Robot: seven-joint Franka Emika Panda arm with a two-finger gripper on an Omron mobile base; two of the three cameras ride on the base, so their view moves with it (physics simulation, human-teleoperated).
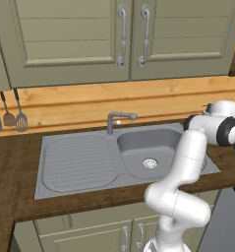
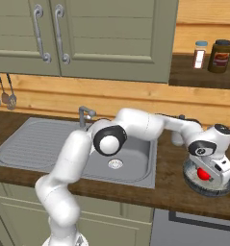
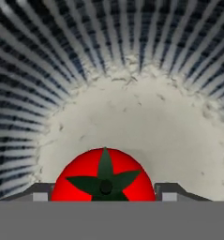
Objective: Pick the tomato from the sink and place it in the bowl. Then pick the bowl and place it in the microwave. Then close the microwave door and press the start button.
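The wooden worktop (image 2: 169,192) carried the grey sink (image 1: 79,162), its basin bare down to the drain. Just right of it sat the ribbed dark bowl (image 2: 222,185), the white arm reaching over it. Down inside lay the tomato (image 3: 104,180) on the pale bottom, and the fingers (image 3: 172,191) stood wide apart either side, gripping nothing.

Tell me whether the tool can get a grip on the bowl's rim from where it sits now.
Probably not straight away. The tool is low inside the bowl, its open jaws flanking the tomato on the pale floor. It would likely need to lift clear and shift sideways to the ribbed wall; nothing else crowds the bowl.
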